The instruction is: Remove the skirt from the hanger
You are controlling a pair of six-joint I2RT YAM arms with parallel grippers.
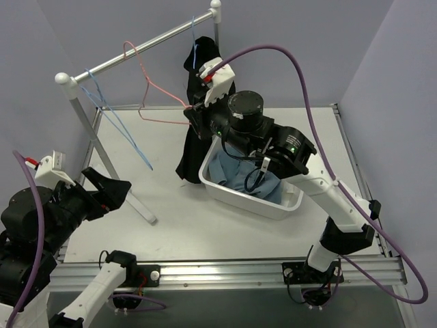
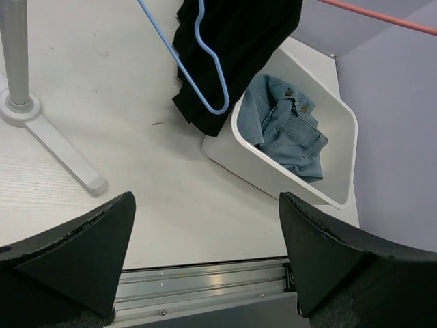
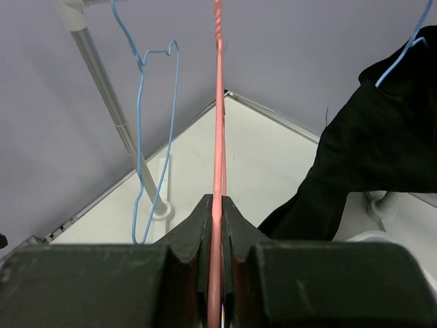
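Observation:
The black pleated skirt (image 1: 192, 154) hangs from a light-blue hanger (image 1: 193, 33) at the right end of the rail, its hem reaching the table beside the white tub. It also shows in the left wrist view (image 2: 252, 34) and the right wrist view (image 3: 369, 150), where the hanger's hook (image 3: 408, 49) rises from it. My right gripper (image 1: 196, 117) is up beside the skirt and shut on a thin pink hanger (image 3: 218, 102), not on the skirt; its jaws (image 3: 217, 205) pinch the pink wire. My left gripper (image 1: 113, 191) stands open and empty, raised well above the table at the near left (image 2: 205, 201).
A second, empty light-blue hanger (image 1: 116, 119) hangs at the rail's left end. The rail (image 1: 136, 55) rests on posts with a foot (image 1: 140, 205) on the table. The white tub (image 1: 273, 205) holds blue denim (image 1: 235, 174).

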